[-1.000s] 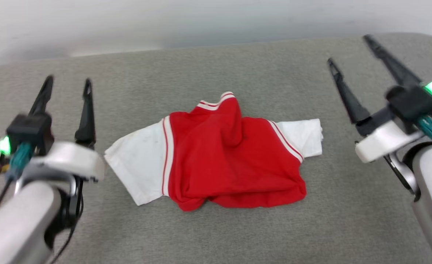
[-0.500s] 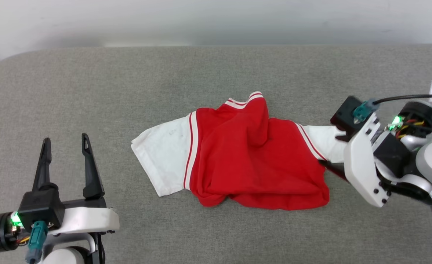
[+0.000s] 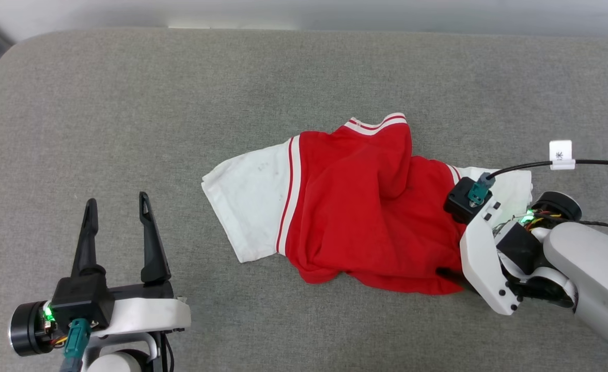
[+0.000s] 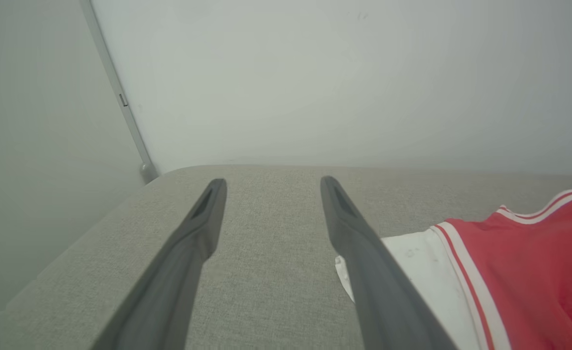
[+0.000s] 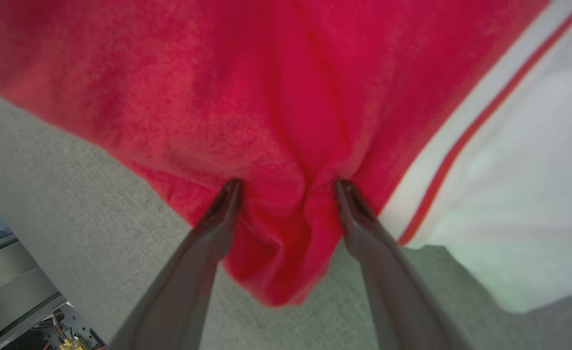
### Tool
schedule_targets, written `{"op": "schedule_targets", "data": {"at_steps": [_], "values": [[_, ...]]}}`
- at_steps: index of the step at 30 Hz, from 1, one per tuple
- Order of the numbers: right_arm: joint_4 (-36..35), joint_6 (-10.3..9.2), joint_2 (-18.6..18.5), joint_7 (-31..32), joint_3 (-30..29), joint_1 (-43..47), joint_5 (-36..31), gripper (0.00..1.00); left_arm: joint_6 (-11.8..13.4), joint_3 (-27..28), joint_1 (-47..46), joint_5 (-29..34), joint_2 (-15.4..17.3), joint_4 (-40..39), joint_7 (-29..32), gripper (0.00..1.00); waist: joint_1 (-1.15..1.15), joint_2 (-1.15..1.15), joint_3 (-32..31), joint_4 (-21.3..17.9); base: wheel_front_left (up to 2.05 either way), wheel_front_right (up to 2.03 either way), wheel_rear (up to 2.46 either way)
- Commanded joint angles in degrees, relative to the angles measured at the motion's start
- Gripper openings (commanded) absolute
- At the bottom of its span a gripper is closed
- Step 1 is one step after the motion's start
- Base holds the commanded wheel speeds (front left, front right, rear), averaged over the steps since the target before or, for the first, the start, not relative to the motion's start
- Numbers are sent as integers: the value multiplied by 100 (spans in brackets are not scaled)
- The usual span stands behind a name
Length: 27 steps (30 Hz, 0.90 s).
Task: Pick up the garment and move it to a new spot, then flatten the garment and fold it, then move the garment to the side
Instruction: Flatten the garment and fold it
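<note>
crumpled garment (image 3: 365, 206) lies on the grey cushion (image 3: 128, 103), just toward 3 o'clock. right gripper (image 5: 288, 194): jaws spread, tips digging into its red edge. left gripper (image 3: 118, 199): jaws spread, at 8 o'clock, apart.

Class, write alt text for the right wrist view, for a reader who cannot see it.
The right claw stands open, its two dark fingertips pressed into the red garment near its edge, cloth bunched between them. Its white sleeve with striped trim shows at right, grey upholstery below.
</note>
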Motion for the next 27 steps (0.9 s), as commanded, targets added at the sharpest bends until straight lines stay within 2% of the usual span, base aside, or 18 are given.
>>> {"op": "schedule_targets", "data": {"at_steps": [1, 2, 3, 10, 14, 18, 23, 27], "values": [[263, -11, 191, -166, 229, 254, -3, 100, -84, 94, -12, 94, -84, 36, -14, 100, 1, 0, 23, 8, 0, 0, 0], [298, -11, 234, -351, 212, 200, -21, 47, -128, 146, 10, 134, -131, 53, -14, 100, 1, 0, 6, -23, 0, 0, 0], [332, -11, 259, -516, 180, 144, -43, 0, -171, 213, 39, 175, -173, 69, -14, 100, 1, 0, -22, -62, 0, 0, 0], [-235, -7, -76, -1383, 214, -199, -120, 0, -438, 529, 287, 398, -456, 147, -14, 100, 1, 0, -428, -293, 0, 0, 0], [-822, -7, -413, -1619, 273, 105, -162, 0, -540, 663, 459, 498, -569, 157, -14, 100, 1, 0, -630, -387, 0, 0, 0], [-1283, -7, -692, -1603, 346, 614, -246, 0, -613, 785, 609, 600, -658, 102, -14, 100, 1, 0, -716, -472, 0, 0, 0], [-1289, -7, -760, -1514, 406, 1237, -375, 0, -700, 870, 670, 688, -750, 94, -14, 100, 1, 0, -714, -504, 0, 0, 0], [-1030, -7, -562, -1658, 271, 1743, -418, 0, -771, 948, 687, 742, -823, 114, -14, 100, 1, 0, -697, -520, 0, 0, 0]]}}
